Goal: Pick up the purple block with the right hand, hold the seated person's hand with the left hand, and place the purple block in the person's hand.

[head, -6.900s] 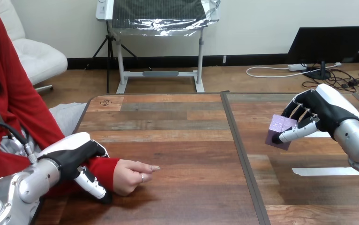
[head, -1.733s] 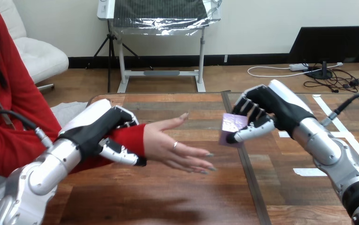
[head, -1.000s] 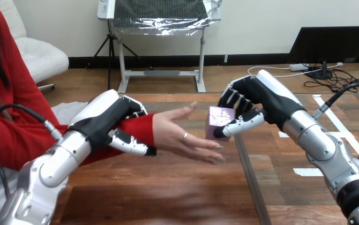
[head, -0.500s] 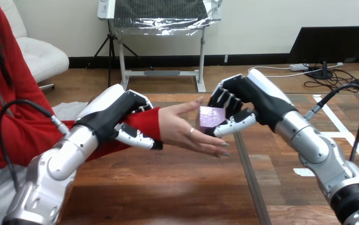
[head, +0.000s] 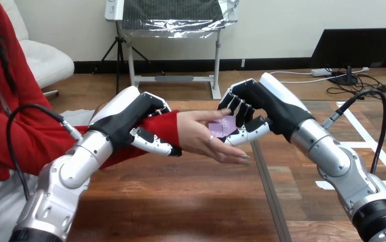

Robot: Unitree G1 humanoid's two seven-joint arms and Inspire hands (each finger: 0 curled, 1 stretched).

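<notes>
Purple block (head: pixel 220 127) is pinched in the right hand (head: pixel 264 103), with the fingers curled over its top and the thumb pushing in from the lower front. It sits right over the person's hand (head: pixel 197 137), which is open, palm turned sideways with the thumb on top, and held off the table (head: pixel 181 201). I can't tell if the block is actually against the palm or just off it, because the thumb is in the way.

Left hand (head: pixel 130 115) is wrapped round the person's wrist on the red sleeve (head: pixel 158 125), fingers over the top and thumb underneath, so that side looks sorted.

On handling, my guess is it's a small, stiff cube, pretty light going by how easily a pinch carries it. It doesn't look squishy or breakable. The faces are flat and may be a bit slick, so opposite flat faces are the place to grab it, not edges or corners, and that's roughly what the hand has now.

The tricky bit is letting go. The thumb seems to be between the block and the palm, so I'd open up slowly and let the person take hold of the block. The person's fingers look like they slope down toward the table, so a light, hard cube could slide or tumble off that way if it's dropped rather than set down.
</notes>
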